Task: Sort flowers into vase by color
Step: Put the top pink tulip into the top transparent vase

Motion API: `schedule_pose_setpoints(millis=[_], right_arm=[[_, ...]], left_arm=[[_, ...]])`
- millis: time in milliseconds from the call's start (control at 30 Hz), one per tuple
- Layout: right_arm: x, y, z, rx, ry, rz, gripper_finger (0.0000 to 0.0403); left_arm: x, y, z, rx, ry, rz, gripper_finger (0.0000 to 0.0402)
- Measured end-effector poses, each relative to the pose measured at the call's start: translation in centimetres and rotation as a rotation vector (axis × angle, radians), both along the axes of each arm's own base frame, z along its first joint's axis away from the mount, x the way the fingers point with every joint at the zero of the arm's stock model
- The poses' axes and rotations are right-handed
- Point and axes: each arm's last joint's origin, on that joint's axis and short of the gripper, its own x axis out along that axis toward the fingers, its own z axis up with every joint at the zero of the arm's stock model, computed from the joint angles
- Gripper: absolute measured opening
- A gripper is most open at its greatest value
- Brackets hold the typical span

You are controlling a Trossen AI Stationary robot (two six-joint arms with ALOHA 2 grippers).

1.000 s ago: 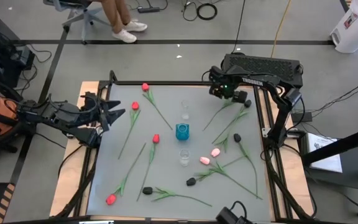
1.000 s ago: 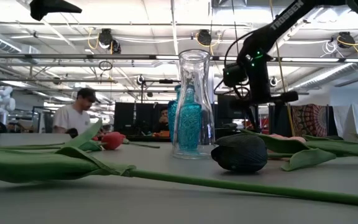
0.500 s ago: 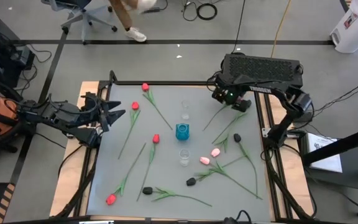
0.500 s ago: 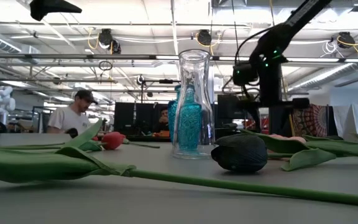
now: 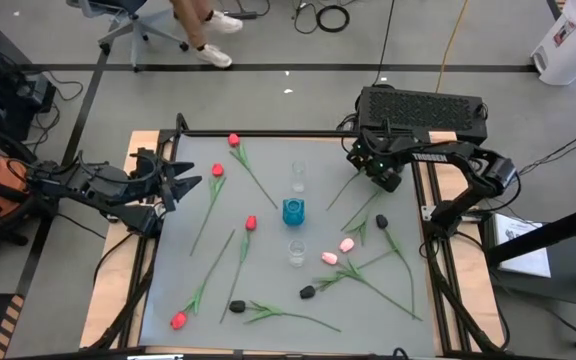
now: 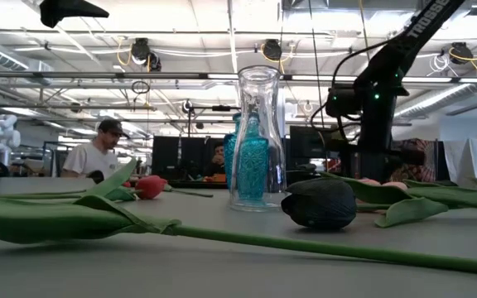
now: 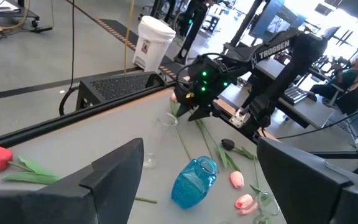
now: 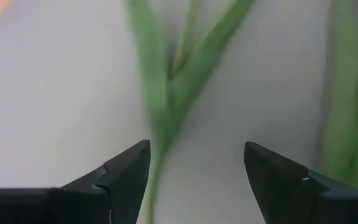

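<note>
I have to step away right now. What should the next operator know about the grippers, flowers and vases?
Left gripper: open, parked at the table's left edge.
Right gripper: open, empty, low over a green stem at the table's far right.
Flowers: red tulips left, pink and most black right, all lying on the table.
Blue vase and two clear vases stand mid-table.
Done: nothing sorted.
Left: every flower.

blurred green stem (image 8: 160,118) in the right wrist view, its flower head cut off by the edge

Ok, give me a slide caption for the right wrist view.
Right end effector, fingers open, poised just above a tulip's green stem and leaves on the grey table.
</note>
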Motion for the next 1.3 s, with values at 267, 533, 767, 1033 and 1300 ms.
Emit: schedule_pose_setpoints(millis=[267, 533, 767, 1033, 1300], right_arm=[[0.7, -0.6, 0.3, -0.063, -0.078, -0.029, 0.0251], [0.0, -1.1, 0.3, -0.053, -0.073, -0.087, 0.0251], [-0.5, -1.6, 0.3, -0.036, -0.084, -0.136, 0.0251], [-0.9, -1.9, -0.2, 0.002, -0.07, -0.149, 0.0251], [-0.7, -2.0, -1.0, 0.036, -0.05, -0.148, 0.0251]], left_arm=[[0.0, 0.0, 0.0, -0.001, -0.001, 0.001, 0.0319], [0.0, 0.0, 0.0, -0.001, 0.0, 0.001, 0.0319], [0.0, 0.0, 0.0, 0.005, 0.003, 0.0, 0.0319], [0.0, 0.0, 0.0, 0.01, 0.005, 0.007, 0.0319], [0.0, 0.0, -0.1, 0.01, 0.011, 0.007, 0.0319]])
